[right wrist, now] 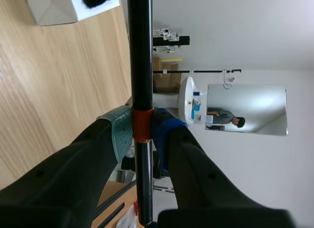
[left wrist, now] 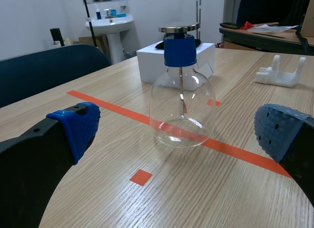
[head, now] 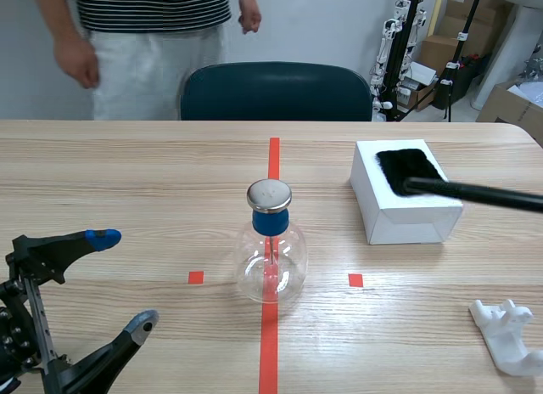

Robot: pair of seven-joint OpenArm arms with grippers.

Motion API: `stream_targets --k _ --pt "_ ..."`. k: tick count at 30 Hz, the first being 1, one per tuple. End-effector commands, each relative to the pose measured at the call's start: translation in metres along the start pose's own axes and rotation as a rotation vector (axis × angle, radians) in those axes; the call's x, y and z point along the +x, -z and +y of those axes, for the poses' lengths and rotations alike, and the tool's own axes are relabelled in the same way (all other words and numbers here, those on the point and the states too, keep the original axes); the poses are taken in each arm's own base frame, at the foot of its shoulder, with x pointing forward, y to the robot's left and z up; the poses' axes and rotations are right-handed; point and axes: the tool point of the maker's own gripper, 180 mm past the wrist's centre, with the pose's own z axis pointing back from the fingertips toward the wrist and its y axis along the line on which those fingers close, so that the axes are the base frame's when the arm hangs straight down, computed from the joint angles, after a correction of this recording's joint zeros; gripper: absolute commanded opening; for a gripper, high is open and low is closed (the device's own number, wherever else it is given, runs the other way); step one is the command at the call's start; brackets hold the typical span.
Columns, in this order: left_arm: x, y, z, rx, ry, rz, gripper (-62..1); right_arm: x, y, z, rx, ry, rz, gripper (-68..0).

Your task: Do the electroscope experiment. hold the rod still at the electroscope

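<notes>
**A:** Where is the rod?

**B:** The black rod (head: 475,193) comes in from the right. The right fingers (right wrist: 98,159) pinch it between their pads, right at an orange band (right wrist: 142,126) on its shaft. Its far end lies on a patch of black fur (head: 407,166) on top of a white box (head: 399,216).

**A:** So is it at the electroscope?

**B:** No. The electroscope (head: 270,241) stands well apart from the rod's end, to the left of the box. It is upright on the red tape line in the middle of the worktop (head: 127,173), between two small red squares. It is a round glass flask with a blue stopper and a flat metal disc on top. A thin metal strip hangs inside from the stopper.

**A:** And the other arm?

**B:** The left fingers (head: 102,238) are spread wide and hold nothing. They sit low at the near left of the worktop. The electroscope stands ahead of them and they do not touch it.

**A:** Anything else around?

**B:** A white plastic stand (head: 507,334) lies on the worktop at the near right. A dark chair (head: 276,90) sits at the far edge, and a person (head: 153,29) in a striped shirt stands behind it, toward the left.
</notes>
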Motion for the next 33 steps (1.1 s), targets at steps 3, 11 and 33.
stream_targets --k 3,11,33 --pt "0.01 0.001 0.006 0.002 0.016 -0.036 1.4 -0.018 0.013 -0.017 -0.087 -0.021 0.046 -66.9" --pt "0.01 0.001 0.006 0.001 0.016 -0.035 1.4 -0.055 0.028 -0.026 -0.172 0.014 0.113 -66.9" --pt "0.01 0.001 0.006 0.002 0.016 -0.036 1.4 -0.072 0.087 -0.086 -0.336 -0.097 0.053 -66.9"
